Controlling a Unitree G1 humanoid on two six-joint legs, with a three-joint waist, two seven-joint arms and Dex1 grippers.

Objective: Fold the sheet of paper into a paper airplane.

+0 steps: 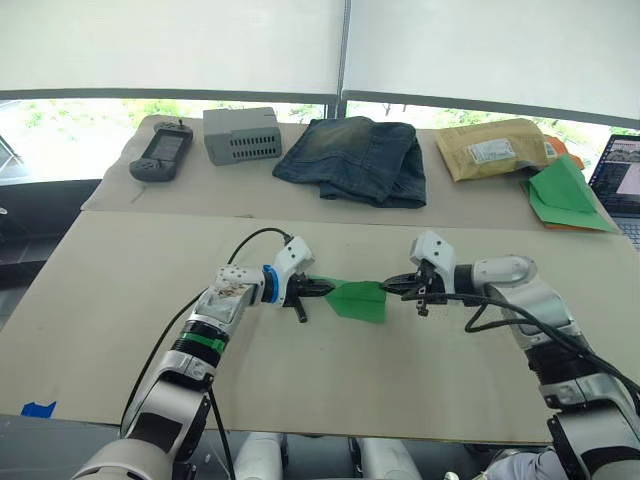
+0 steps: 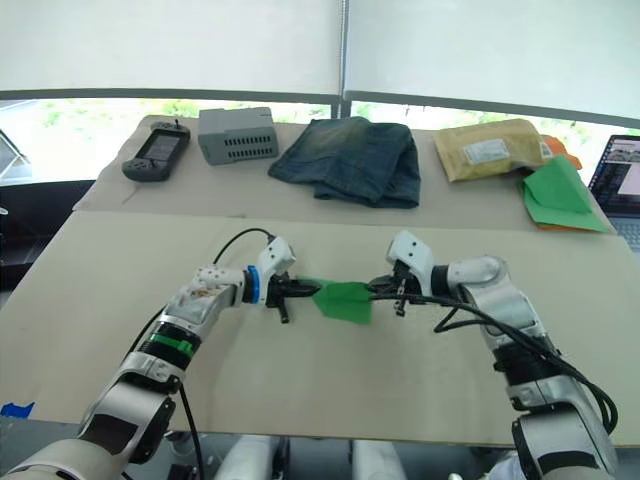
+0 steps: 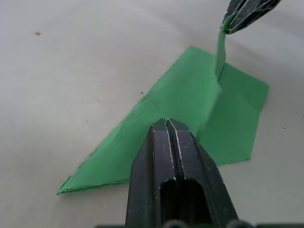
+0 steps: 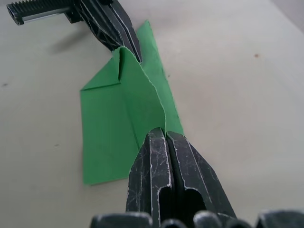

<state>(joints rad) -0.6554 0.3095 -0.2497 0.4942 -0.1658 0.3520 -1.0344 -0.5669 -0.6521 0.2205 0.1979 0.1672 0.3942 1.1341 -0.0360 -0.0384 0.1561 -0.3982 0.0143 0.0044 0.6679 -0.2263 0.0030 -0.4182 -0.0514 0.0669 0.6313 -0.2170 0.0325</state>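
The sheet of paper [image 1: 358, 299] is bright green and folded into a pointed wedge, close to a paper airplane in shape. It lies mid-table with its flaps [image 3: 190, 90] on the surface and a middle fold standing up [image 4: 137, 95]. My left gripper [image 1: 322, 288] is shut on one end of that fold, seen up close in the left wrist view [image 3: 166, 122]. My right gripper [image 1: 388, 288] is shut on the opposite end [image 4: 165, 133]. The two grippers face each other across the paper.
Along the back table lie a black handheld controller [image 1: 160, 152], a grey box [image 1: 242, 133], folded jeans [image 1: 355, 158], a padded envelope [image 1: 495, 148], and a green paper heap with an orange sheet [image 1: 565, 195]. A laptop [image 1: 620, 180] sits far right. Blue tape [image 1: 38, 408] marks the front left.
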